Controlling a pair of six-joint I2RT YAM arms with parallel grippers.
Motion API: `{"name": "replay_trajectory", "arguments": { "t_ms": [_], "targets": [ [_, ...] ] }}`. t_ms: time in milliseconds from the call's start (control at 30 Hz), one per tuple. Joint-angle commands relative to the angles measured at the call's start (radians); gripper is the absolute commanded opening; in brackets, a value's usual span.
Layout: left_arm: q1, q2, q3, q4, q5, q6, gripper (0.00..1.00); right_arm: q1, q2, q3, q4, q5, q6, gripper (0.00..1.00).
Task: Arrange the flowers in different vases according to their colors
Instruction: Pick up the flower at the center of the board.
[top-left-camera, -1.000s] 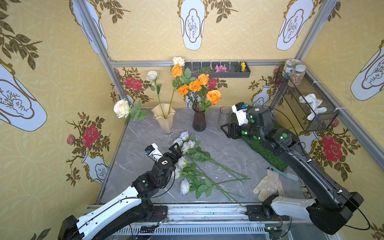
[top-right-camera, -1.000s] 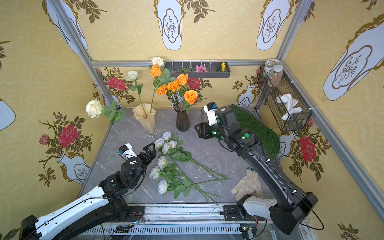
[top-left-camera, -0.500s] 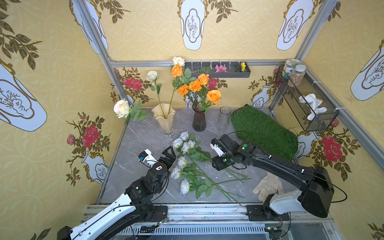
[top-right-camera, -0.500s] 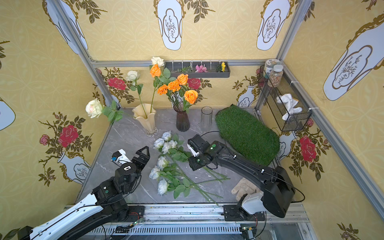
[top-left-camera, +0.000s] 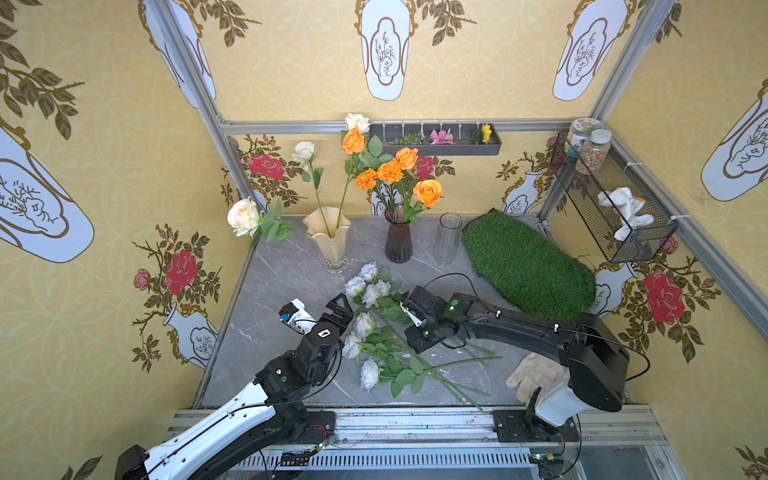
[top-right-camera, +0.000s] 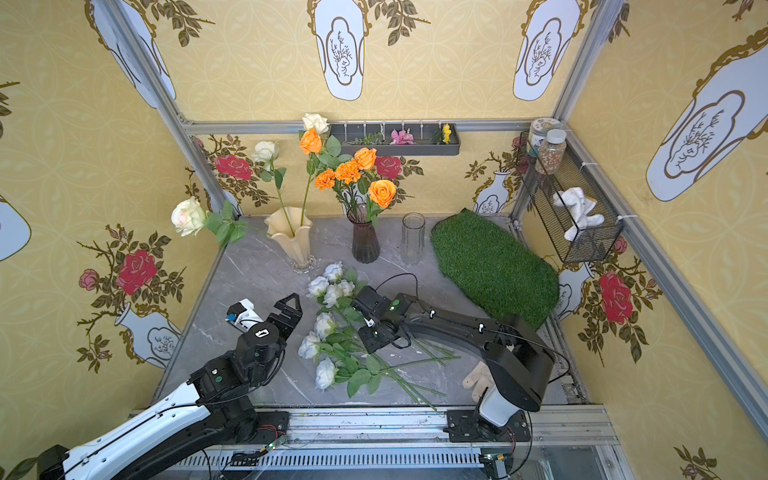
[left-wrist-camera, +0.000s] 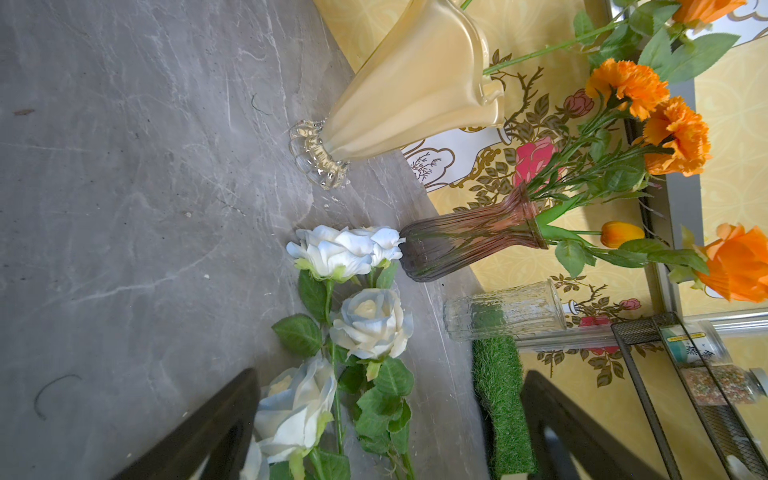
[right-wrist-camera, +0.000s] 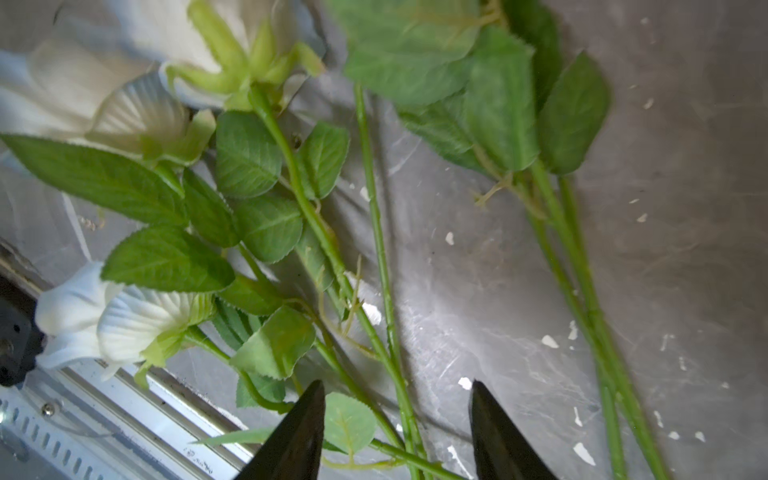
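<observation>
The left gripper (top-left-camera: 318, 309) hung over the grey marble table (top-left-camera: 274, 270) with its jaws spread wide and nothing between them. Ahead of it and well apart stood the cream-yellow vase (top-left-camera: 330, 235), ruffled at the rim, holding cream-white roses (top-left-camera: 305, 150) on long green stems. An orange rose (top-left-camera: 353, 141) also ran its stem down into that vase. Just beside this gripper's right finger lay the pale blue-white roses (top-left-camera: 365, 326), loose on the table, heads toward the left gripper and leafy stems fanned out under the right gripper (right-wrist-camera: 395, 386). Beyond both grippers, the dark purple vase (top-left-camera: 398, 243) carried orange marigolds (top-left-camera: 388, 172) and more orange roses. The clear glass vase (top-left-camera: 449, 237) stood just beside it, ahead of the right gripper, next to a green grass mat (top-left-camera: 528, 257). In both top views the right gripper's fingers were hidden under its wrist. Only the right wrist view showed them part open, astride a green stem (right-wrist-camera: 409, 419) without pressing it. The left wrist view most clearly showed the purple vase's ribs, the pink tint at its neck, and the clear scalloped foot (left-wrist-camera: 318, 156) of the cream-yellow vase.
</observation>
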Motion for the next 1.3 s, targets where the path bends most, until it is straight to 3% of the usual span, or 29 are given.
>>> {"name": "replay_trajectory", "arguments": {
  "t_ms": [0, 133, 333, 867, 1067, 1267],
  "targets": [
    [0.002, -0.006, -0.003, 0.014, -0.019, 0.004, 1.0, -0.067, 0.009, 0.01, 0.036, -0.011, -0.021, 0.56],
    [0.001, -0.013, -0.009, 0.019, -0.023, 0.003, 1.0, -0.11, 0.047, 0.032, 0.032, -0.005, -0.092, 0.52],
    [0.003, -0.005, -0.012, 0.04, -0.024, 0.014, 1.0, -0.137, 0.13, 0.076, 0.026, 0.0, -0.2, 0.33],
    [0.026, 0.032, -0.014, 0.088, 0.0, 0.041, 1.0, -0.175, 0.285, 0.126, 0.048, 0.036, -0.31, 0.26],
    [0.044, 0.044, -0.014, 0.103, 0.02, 0.044, 1.0, -0.167, 0.3, 0.145, 0.031, 0.05, -0.333, 0.14],
    [0.052, 0.059, -0.01, 0.112, 0.03, 0.05, 1.0, -0.106, 0.254, 0.167, 0.001, 0.145, -0.411, 0.05]
  ]
}}
